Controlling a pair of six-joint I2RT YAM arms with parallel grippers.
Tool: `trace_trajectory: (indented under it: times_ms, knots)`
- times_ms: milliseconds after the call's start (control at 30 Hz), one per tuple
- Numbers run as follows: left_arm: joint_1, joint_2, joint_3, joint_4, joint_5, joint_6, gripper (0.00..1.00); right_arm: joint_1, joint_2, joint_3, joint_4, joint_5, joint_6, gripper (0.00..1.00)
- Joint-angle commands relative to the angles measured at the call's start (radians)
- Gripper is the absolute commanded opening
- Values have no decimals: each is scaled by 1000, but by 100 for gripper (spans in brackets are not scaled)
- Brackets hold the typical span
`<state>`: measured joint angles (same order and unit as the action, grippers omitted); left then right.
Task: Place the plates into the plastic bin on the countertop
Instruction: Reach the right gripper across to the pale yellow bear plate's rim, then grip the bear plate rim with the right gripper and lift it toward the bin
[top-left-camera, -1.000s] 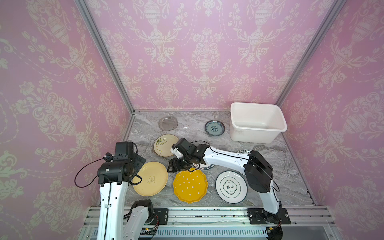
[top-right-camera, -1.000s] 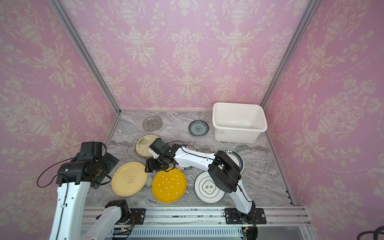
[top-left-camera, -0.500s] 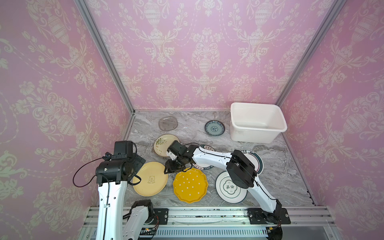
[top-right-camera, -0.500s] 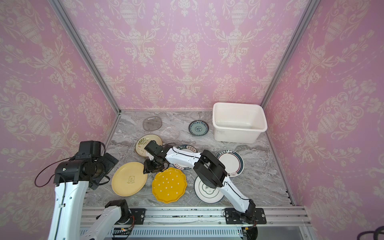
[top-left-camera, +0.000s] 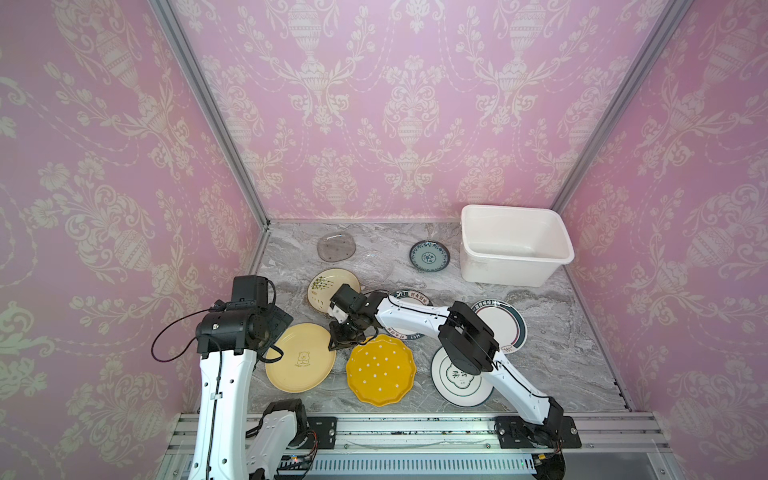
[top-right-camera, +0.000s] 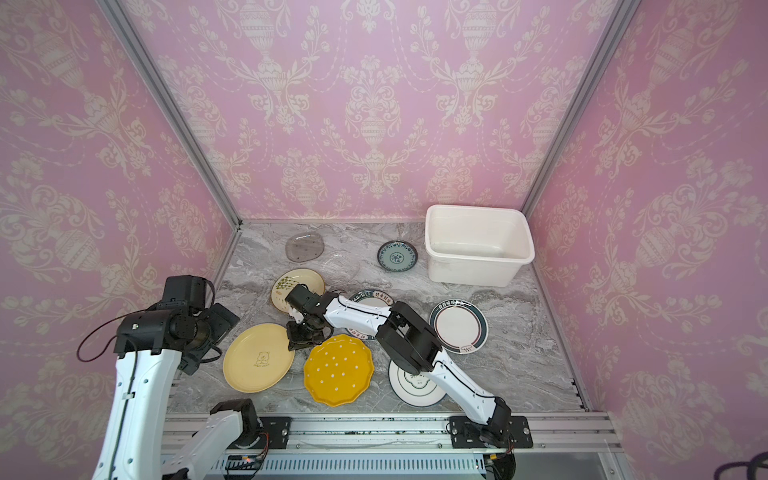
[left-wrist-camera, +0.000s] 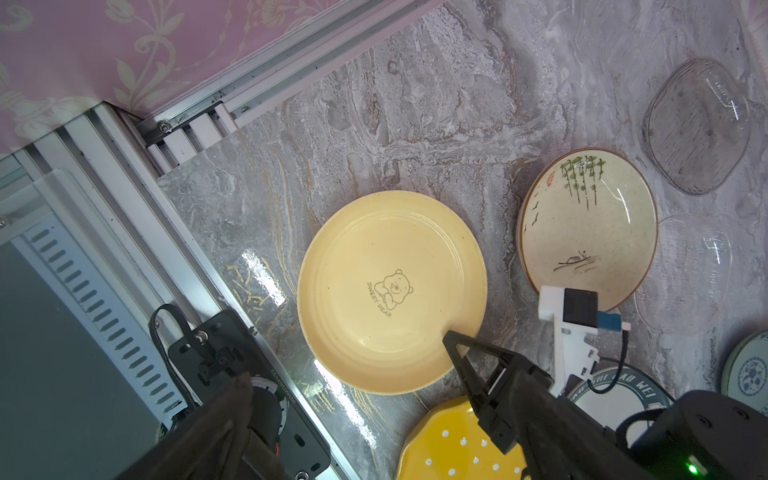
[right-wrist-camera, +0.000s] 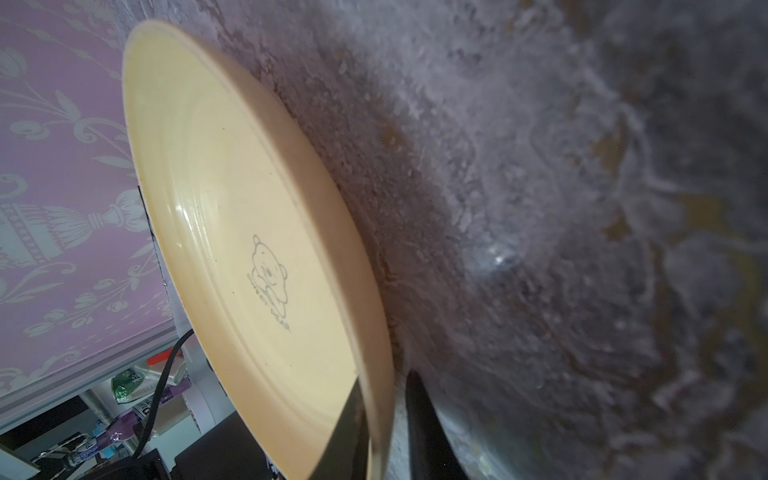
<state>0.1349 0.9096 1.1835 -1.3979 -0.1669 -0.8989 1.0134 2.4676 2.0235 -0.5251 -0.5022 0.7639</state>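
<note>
We find the right claw (right-wrist-camera: 384, 386) newly pinched on the pale yellow plate (top-left-camera: 300, 358) at its rim. The left claw (top-left-camera: 276, 334) is wide open and empty. Lift pending.

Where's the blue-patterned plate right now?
In both top views the blue-patterned plate lies on the countertop toward the back, just left of the white plastic bin and clear of it.

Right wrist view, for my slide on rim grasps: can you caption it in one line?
Right hand pinches the rim of the pale yellow bear plate on the marble countertop.
</note>
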Motion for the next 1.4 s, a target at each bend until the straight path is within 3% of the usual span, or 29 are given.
trace_trajectory:
  times_ms: [0,133,267,400,633,767,833,1100,1367]
  knots:
    - [6,6,33,11,10,31,99,5,16,32,-31,-13,3,11]
    - [6,14,50,32,28,47,97,5,-30,8,-23,5,-8,0]
    - [6,28,104,74,75,63,96,-5,-122,-34,-19,44,-18,0]
    - [5,57,198,183,195,78,95,-37,-228,-55,-60,85,-38,0]
    - [-20,128,375,363,369,88,94,-169,-395,-45,-189,137,-74,0]
    - [-71,183,474,399,409,114,94,-275,-459,9,-296,169,-124,0]
    - [-113,217,519,408,416,122,99,-339,-487,37,-352,181,-152,0]
    - [-380,368,654,434,360,211,99,-574,-603,60,-446,220,-216,0]
    - [-635,572,851,344,260,347,99,-831,-740,-29,-473,212,-270,0]
